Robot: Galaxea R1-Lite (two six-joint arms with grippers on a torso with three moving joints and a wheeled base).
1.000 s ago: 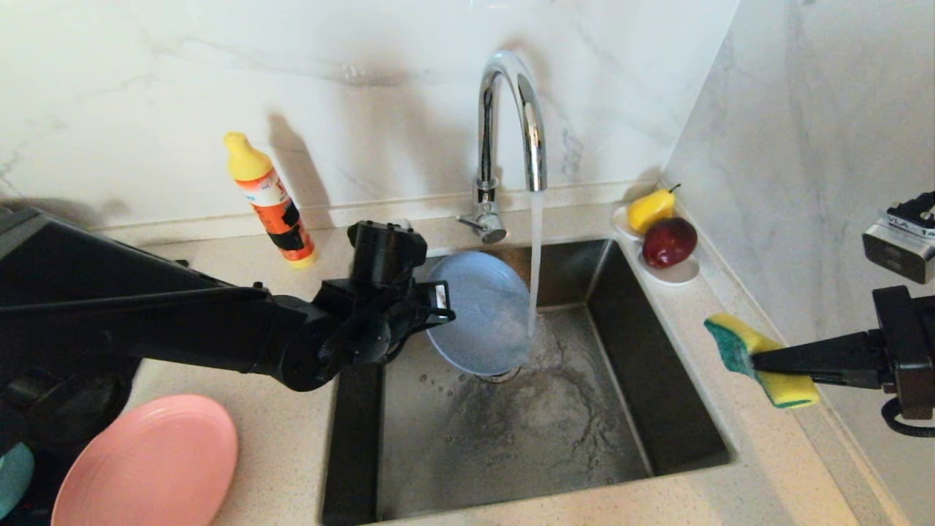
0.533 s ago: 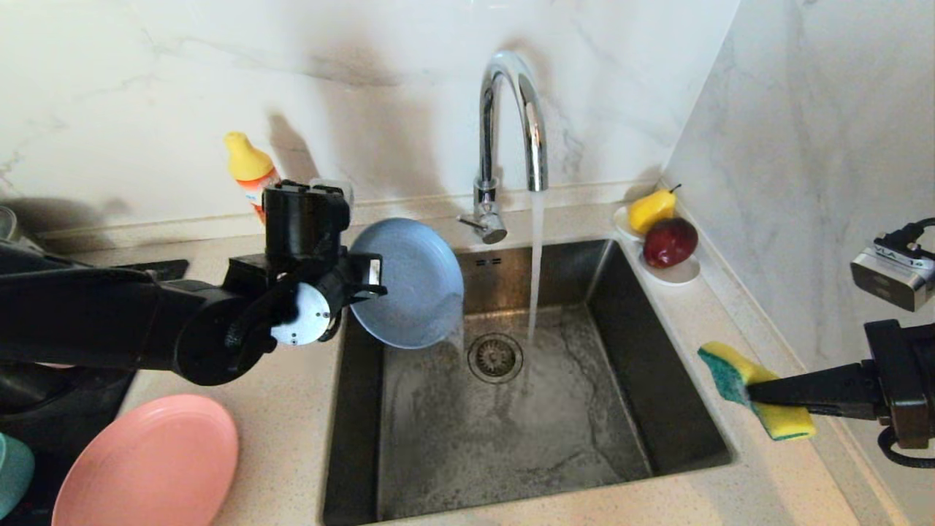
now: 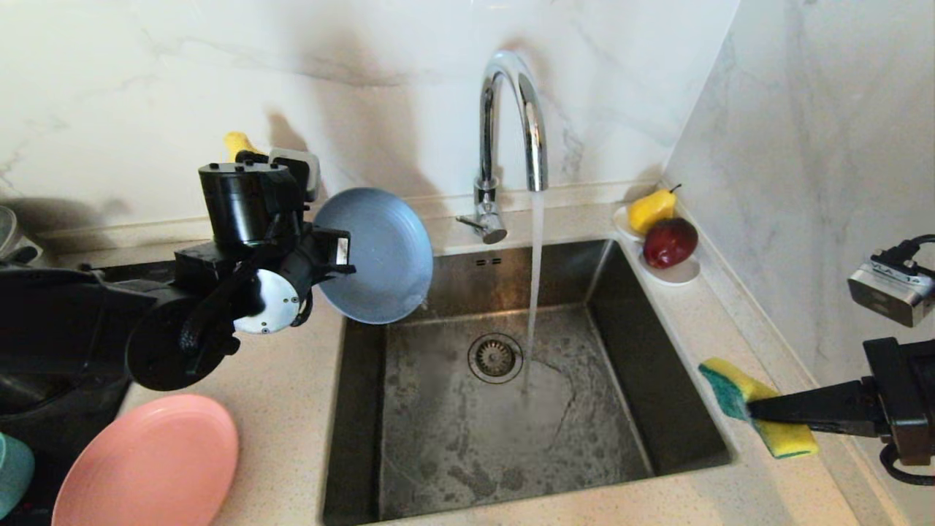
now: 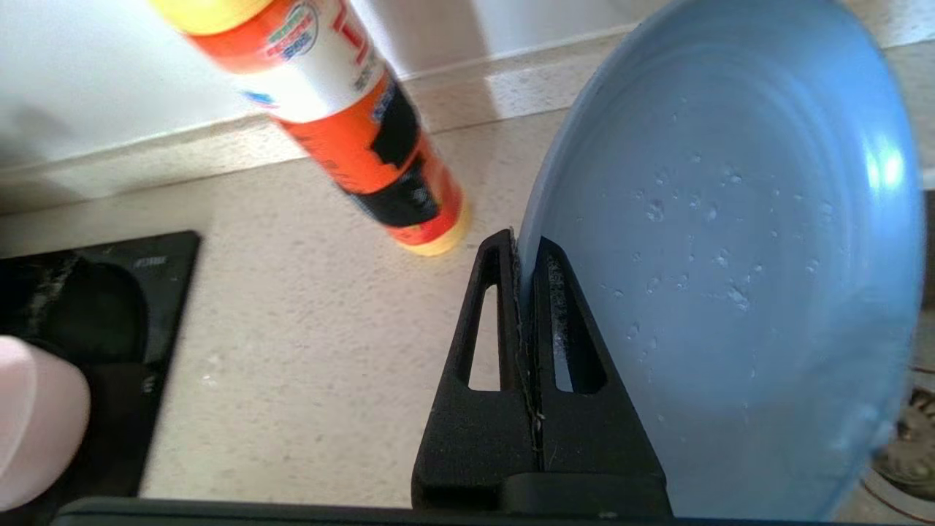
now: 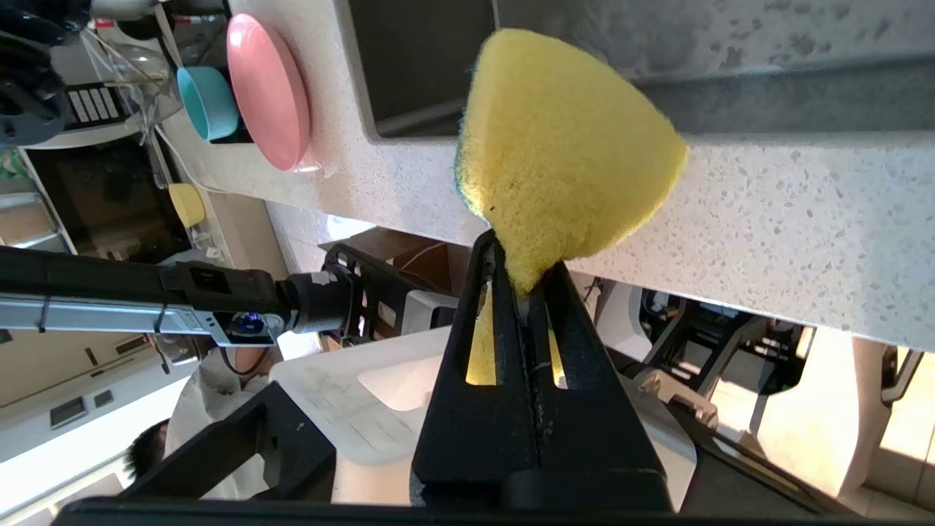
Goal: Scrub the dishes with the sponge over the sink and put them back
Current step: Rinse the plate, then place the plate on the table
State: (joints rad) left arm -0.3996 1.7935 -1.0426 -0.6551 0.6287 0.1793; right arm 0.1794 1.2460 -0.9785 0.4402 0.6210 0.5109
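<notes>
The left gripper is held above the counter's edge at the rear left corner of the square brushed-steel sink, its black arm reaching in level from the left. Its jaws are clenched on the rim of the round grey-blue plate; in the left wrist view the rim is seen pinched between the two black fingers. The plate is carried on edge, tilted, with its hollow face turned toward the right and toward the camera, and drops of water are scattered over it. It is held clear of the stream of water that falls from the chrome gooseneck faucet onto the basin floor beside the round drain strainer.

The right gripper is held over the counter at the sink's right rim, pointing left toward the basin. It is clamped on the yellow sponge with a green scouring layer, which is squeezed thin where it is gripped. The sponge's long axis runs from far-left to near-right, with the green side facing the sink.

The larger salmon-pink plate lies flat on the counter at the near left, and the teal bowl is seen just beside it at the edge of view.
</notes>
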